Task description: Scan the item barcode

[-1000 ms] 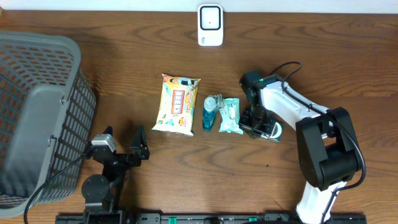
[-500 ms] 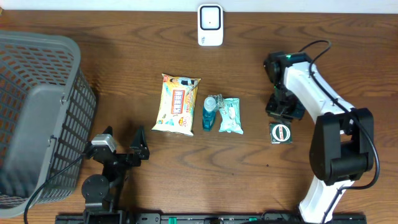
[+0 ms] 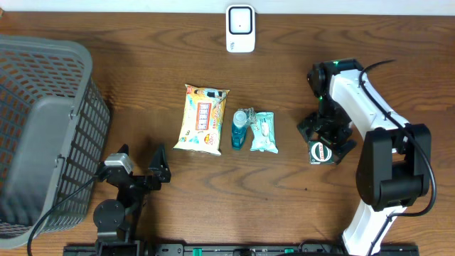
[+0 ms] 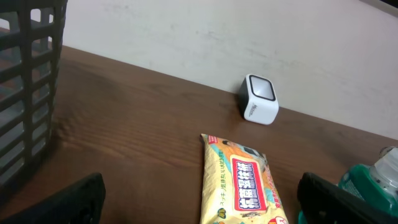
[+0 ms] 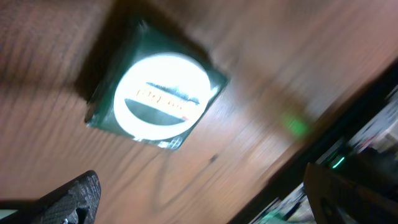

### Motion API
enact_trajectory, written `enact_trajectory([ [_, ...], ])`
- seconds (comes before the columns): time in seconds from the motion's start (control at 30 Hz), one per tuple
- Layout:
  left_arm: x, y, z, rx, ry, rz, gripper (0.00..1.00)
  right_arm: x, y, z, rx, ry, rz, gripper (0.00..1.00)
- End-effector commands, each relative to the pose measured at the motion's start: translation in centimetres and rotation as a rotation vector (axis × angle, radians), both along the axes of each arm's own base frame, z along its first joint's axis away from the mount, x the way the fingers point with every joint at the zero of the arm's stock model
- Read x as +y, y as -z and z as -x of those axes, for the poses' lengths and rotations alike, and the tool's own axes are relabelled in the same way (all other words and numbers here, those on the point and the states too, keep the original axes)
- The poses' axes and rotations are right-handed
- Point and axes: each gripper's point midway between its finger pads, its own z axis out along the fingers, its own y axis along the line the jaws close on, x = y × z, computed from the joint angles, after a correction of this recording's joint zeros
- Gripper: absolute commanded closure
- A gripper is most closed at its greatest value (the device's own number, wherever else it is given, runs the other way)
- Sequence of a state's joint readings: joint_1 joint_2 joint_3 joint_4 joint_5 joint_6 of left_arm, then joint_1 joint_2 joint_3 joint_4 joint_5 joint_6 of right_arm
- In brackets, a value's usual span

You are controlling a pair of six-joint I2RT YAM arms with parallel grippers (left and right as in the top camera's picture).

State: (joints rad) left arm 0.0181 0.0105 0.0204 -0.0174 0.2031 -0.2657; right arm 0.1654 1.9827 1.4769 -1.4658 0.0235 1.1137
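Right of centre on the table: small dark green packet, apart from the row of other goods. Lies flat, round white label facing up. Looks nearly square, so shows no clear long axis; sits with edges close to square with the table edges from overhead, and turned cornerwise in the right wrist view. Print on the label too blurred to read. Right end effector hangs directly over it, spread wide, holding nothing, with fingertips clear of the packet. Left end effector near the front edge, also spread wide and empty, beside the grey basket. Farther left: teal pouch, small bottle, yellow snack bag with long axis running front to back. White scanner at the far edge.
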Motion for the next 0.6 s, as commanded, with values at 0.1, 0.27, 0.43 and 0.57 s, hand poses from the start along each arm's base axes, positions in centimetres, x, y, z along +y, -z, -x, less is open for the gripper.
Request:
enact_trajectory([
  [0.1,-0.1,1.4,0.1,0.042,0.010,0.004,0.02,1.4,-0.6,-0.3,-0.042,0.504,0.122,0.01],
  [0.27,-0.1,1.4,0.1,0.042,0.010,0.004,0.02,2.3,0.2,-2.0,-0.141,0.508,0.141,0.01],
  [0.43,-0.1,1.4,0.1,0.042,0.010,0.004,0.02,1.7,0.2,-2.1,-0.183,0.486,0.218,0.01],
  [0.57,-0.1,1.4,0.1,0.042,0.010,0.004,0.02,1.4,0.2,-1.9,-0.179,0.477,0.239,0.01],
])
